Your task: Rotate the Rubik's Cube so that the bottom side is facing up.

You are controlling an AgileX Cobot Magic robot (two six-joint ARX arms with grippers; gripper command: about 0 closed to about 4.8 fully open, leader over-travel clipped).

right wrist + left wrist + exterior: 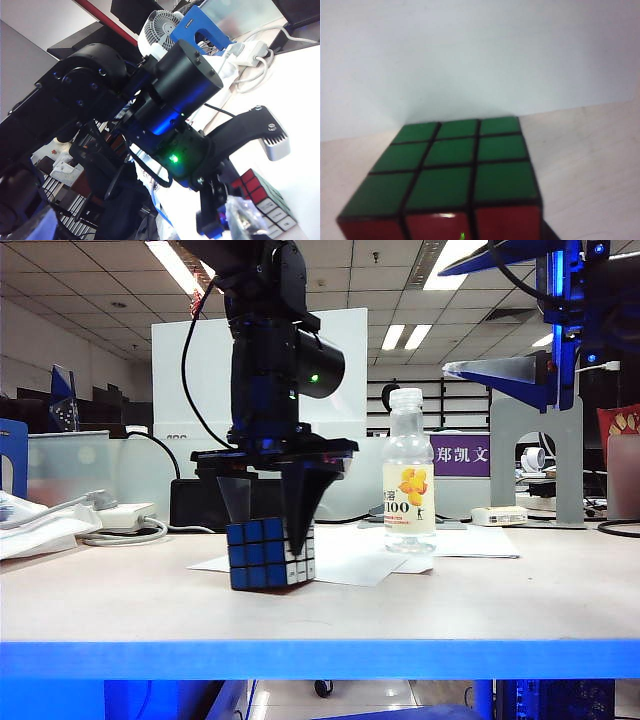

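Right, so the cube (270, 553) sat on the table (320, 610), in front of a white sheet of paper (350, 565), directly under the L gripper (268, 515). Ext view: its two dark fingers pointed down, one behind the cube's top-left corner, the other down across the front near the cube's right edge, so the cube sat between them. Whether the pads actually touched the cube, couldn't tell; jaws looked spread about cube-width, not clearly clamped, not clearly let go. L wrist view showed the cube (455, 170) close up, red face up, green face on the far side, on the pale tabletop. R gripper (500, 368) hung high at upper right of the ext view, well apart from the cube, blue fingers level and wide apart, holding nothing. R wrist view looked across at the L arm, with a corner of the cube (262, 200) showing red and white stickers. Count: 1 cube, 1 bottle (409, 475) standing upright to the cube's right, 2 grippers.
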